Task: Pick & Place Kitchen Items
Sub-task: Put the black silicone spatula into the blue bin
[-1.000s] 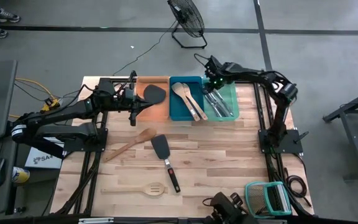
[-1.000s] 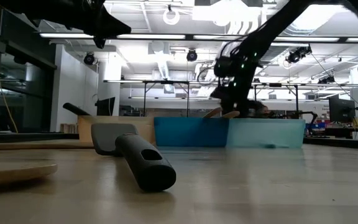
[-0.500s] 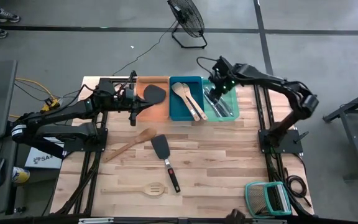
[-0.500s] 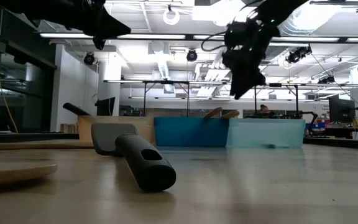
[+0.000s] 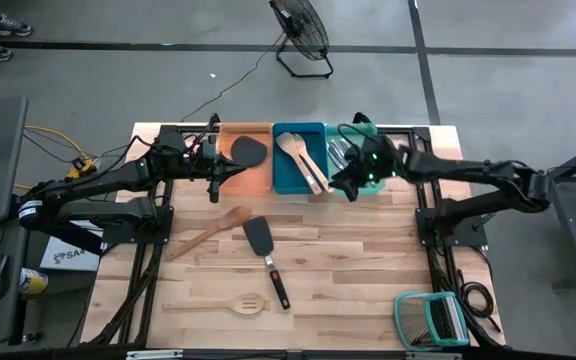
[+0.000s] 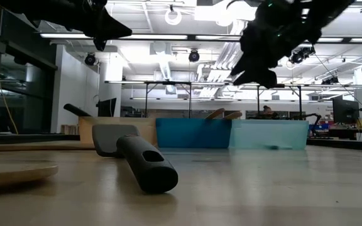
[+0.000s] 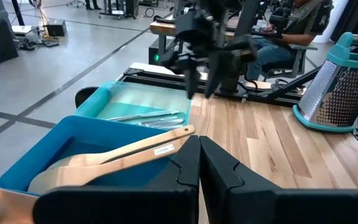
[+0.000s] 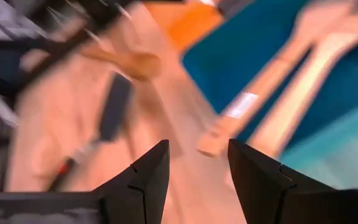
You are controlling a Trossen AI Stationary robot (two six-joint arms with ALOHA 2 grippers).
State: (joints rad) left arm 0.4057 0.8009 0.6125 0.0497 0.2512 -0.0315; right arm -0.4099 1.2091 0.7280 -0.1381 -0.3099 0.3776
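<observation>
My right gripper [image 5: 341, 183] hangs open and empty above the near edge of the teal tray [image 5: 370, 150], which holds silver cutlery [image 7: 146, 116]. In its wrist view [image 8: 196, 163] it looks down on the two wooden spoons [image 5: 305, 162] in the blue tray [image 5: 284, 176]. My left gripper [image 5: 230, 170] waits shut [image 7: 199, 163] beside the orange tray [image 5: 230, 132], where a black spatula [image 5: 250, 151] lies. On the table lie a wooden spoon [image 5: 208, 231], a black spatula with a black/red handle [image 5: 267, 256] and a slotted wooden spatula [image 5: 230, 303].
The three trays stand side by side along the table's far edge. A green-framed grater [image 5: 430, 318] stands at the near right corner. Bare wood spreads between the trays and the loose utensils and over the table's right half. A floor fan [image 5: 301, 30] stands beyond the table.
My right gripper has risen out of the teal tray and come toward the table's near edge, while its arm has swung out to the right and stretched lower over the table. The cutlery stays in the tray.
</observation>
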